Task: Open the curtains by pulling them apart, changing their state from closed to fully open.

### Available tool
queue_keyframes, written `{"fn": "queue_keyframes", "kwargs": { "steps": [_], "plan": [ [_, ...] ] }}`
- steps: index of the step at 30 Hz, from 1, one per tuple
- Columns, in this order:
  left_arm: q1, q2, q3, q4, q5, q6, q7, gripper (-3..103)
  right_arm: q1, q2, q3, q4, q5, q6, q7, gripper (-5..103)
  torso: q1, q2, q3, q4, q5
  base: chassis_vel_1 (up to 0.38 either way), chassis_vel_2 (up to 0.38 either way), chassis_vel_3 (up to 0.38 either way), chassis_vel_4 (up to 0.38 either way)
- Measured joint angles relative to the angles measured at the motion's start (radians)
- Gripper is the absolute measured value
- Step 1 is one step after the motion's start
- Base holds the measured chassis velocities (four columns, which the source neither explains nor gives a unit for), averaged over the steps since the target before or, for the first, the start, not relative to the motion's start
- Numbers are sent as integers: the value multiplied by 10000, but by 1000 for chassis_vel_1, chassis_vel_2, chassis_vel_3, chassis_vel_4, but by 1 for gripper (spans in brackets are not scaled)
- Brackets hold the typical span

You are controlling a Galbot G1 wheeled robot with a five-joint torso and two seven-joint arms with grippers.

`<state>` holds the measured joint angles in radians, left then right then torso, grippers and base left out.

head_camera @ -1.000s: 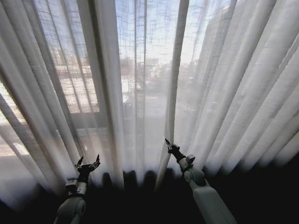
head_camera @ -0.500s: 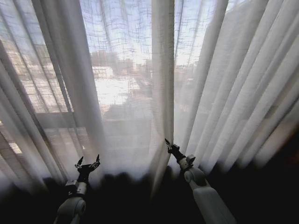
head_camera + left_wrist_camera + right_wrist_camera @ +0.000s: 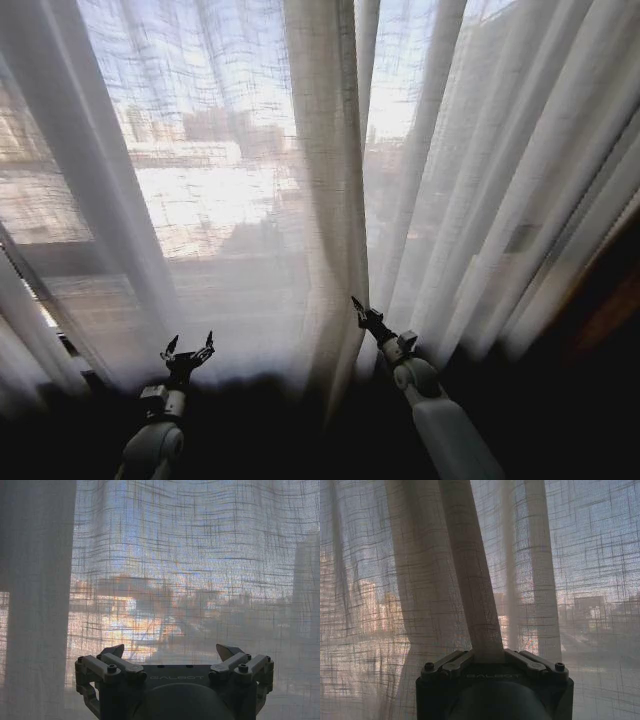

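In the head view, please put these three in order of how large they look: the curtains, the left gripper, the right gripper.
1. The curtains, by far the largest.
2. The left gripper, jaws open, and the right gripper, shut on a curtain fold, look nearly alike; I cannot rank them.

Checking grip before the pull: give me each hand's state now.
Left hand: open, holding nothing, facing the curtain.
Right hand: shut on a curtain fold.

dark floor [image 3: 560, 440], curtains [image 3: 320, 200] hanging above
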<state>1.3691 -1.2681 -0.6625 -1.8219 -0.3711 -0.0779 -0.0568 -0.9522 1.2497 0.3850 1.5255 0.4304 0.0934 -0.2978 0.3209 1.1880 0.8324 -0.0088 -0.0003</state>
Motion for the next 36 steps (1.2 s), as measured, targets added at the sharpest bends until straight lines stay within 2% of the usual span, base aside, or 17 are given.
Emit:
{"fn": "queue_keyframes", "kwargs": {
  "steps": [31, 36],
  "plan": [
    [0, 0, 1, 0, 0, 0, 0, 100, -175, -76, 159, 57, 134, 122, -221, 0, -2, 0, -1, 1, 3, -357, -357, 350, 356],
    [0, 0, 1, 0, 0, 0, 0, 100, -179, 8, 116, 39, 107, 414, -318, 0, 1, -1, 1, -2, 1, -345, -360, 347, 362]
  ]
}}
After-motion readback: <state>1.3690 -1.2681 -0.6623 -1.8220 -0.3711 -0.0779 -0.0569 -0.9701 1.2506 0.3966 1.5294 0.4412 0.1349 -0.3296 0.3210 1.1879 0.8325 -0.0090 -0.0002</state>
